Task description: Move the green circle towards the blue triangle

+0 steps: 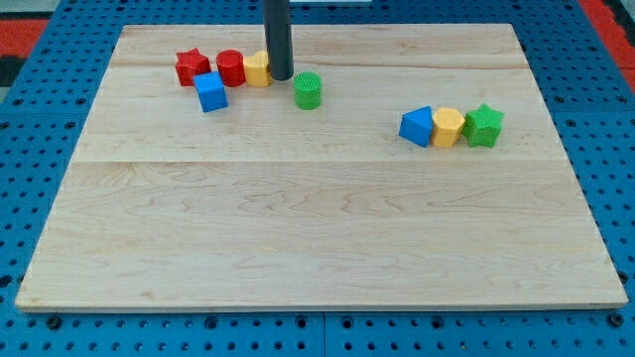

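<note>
**A plain dark rod**

All that shows of the arm is a straight rod, dark grey to near black, smooth and round like a length of pipe. A faint paler sheen runs down one side. It bears no cables, screws or markings. Its upper part is cut off by the view's top. My tip (281, 78) is blunt and flat-ended, as wide as the rest of the rod.

No legible text, labels, brands, numbers or signs appear anywhere on the board (317, 218), the blocks or the rod.
</note>
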Motion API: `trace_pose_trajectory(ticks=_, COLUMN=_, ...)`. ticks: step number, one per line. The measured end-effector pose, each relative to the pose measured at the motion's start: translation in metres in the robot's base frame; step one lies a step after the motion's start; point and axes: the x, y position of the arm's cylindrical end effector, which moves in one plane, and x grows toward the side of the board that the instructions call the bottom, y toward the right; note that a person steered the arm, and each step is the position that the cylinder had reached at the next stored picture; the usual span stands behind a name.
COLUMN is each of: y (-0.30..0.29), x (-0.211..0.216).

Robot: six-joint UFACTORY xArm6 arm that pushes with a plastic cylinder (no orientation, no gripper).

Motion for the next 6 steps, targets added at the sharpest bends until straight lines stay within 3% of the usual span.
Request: trace_pose_trajectory(ticks=6, y=0.067, x=0.066)
